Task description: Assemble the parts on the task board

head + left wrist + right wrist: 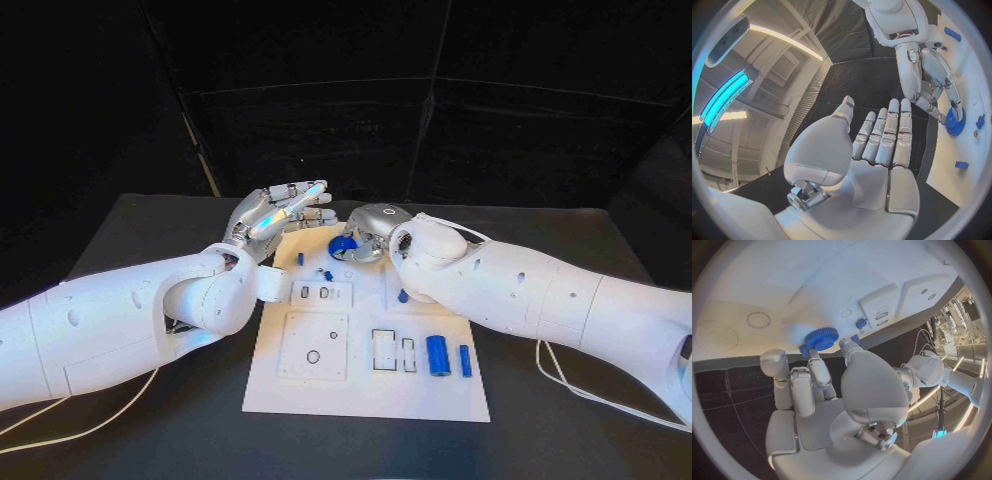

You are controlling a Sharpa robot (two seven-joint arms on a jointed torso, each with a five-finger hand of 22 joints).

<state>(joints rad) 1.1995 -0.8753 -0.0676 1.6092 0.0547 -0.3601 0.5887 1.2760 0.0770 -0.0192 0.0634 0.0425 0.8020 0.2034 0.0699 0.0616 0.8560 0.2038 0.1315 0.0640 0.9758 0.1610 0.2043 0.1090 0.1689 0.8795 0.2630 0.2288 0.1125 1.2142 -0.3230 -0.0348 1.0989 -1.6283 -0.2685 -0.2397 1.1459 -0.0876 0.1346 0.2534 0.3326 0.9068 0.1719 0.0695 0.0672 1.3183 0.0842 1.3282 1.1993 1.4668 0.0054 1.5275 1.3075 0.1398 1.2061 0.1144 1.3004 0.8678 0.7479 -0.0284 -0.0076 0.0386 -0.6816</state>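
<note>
Right hand point(378, 232) fingers point(817, 371) pinch round blue toothed plastic gear point(821, 338) at upper centre of flat white task board point(368, 390); left hand point(278, 213) released, fingers spread. Gear seating seems underway; next, press it down.

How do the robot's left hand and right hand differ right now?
The left hand holds nothing, while the right hand grips a blue gear with its fingers. The left hand's fingers are straight and spread with the palm open; the right hand's are curled toward the white board. The left hand is by the board's far left corner, the right over its far edge. Both are silver hands on white arms.
</note>
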